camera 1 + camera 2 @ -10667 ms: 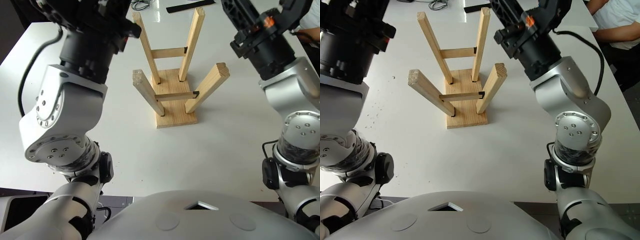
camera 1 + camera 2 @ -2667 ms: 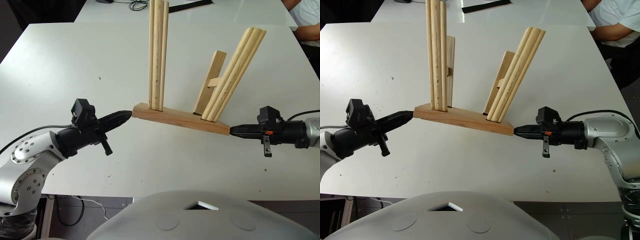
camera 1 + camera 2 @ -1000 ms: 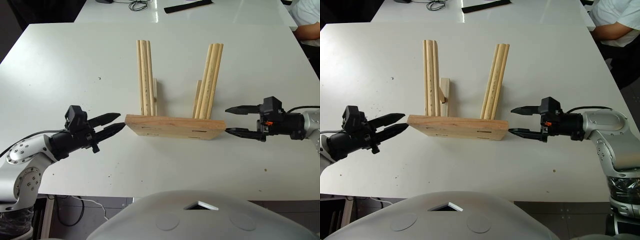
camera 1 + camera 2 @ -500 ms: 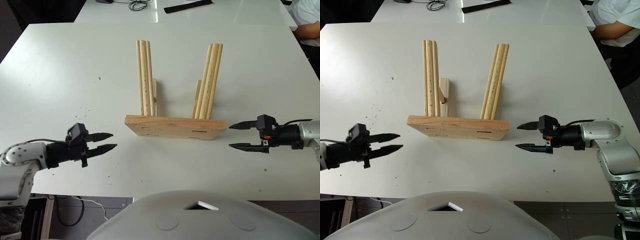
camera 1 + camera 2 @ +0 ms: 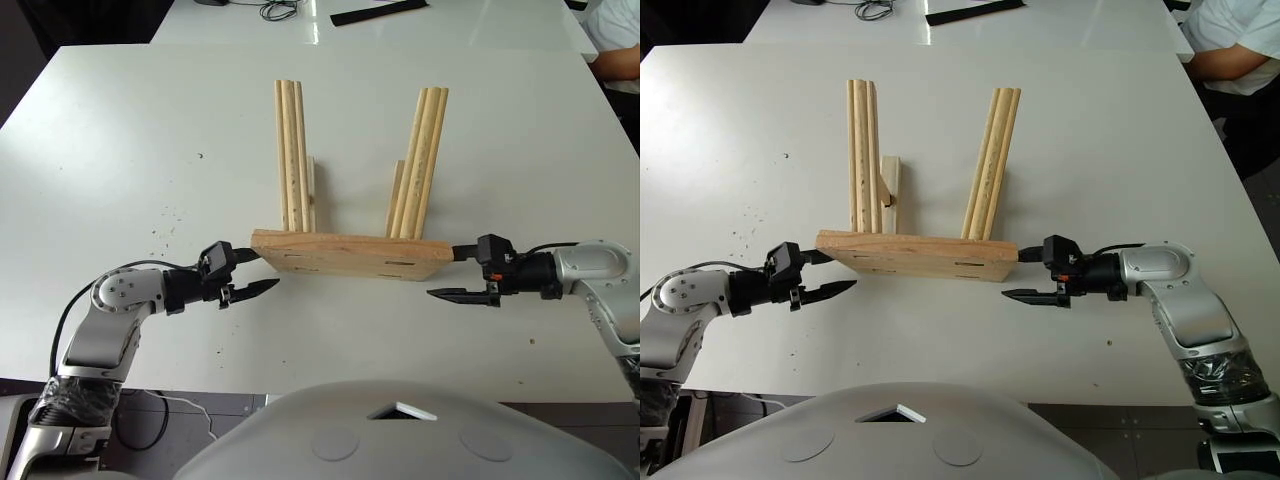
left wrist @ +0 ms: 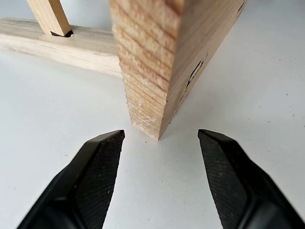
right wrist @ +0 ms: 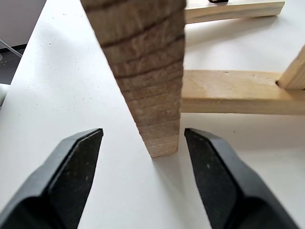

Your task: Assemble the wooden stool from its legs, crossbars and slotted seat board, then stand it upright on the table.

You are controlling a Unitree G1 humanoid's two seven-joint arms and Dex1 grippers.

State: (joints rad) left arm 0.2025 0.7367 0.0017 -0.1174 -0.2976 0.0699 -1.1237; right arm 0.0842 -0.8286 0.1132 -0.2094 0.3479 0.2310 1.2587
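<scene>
The assembled wooden stool (image 5: 350, 255) lies on its side on the white table, with the seat board standing on its long edge towards me. Its legs (image 5: 292, 150) point away across the table, joined by a crossbar (image 6: 52, 16). My left gripper (image 5: 262, 268) is open at the board's left end. In the left wrist view that end (image 6: 157, 71) stands just beyond the spread fingers, untouched. My right gripper (image 5: 442, 274) is open at the board's right end (image 7: 147, 86), which in the right wrist view stands nearer the right finger than the left, free of both.
The white table (image 5: 120, 130) has free room to the left, to the right and in front of the stool. A black strip (image 5: 380, 12) and some cables (image 5: 280, 8) lie at the far edge. The front edge runs just below the grippers.
Both grippers have moved inward from out at the sides to the two ends of the seat board, staying open. The stool has not moved since it was laid on its side.
</scene>
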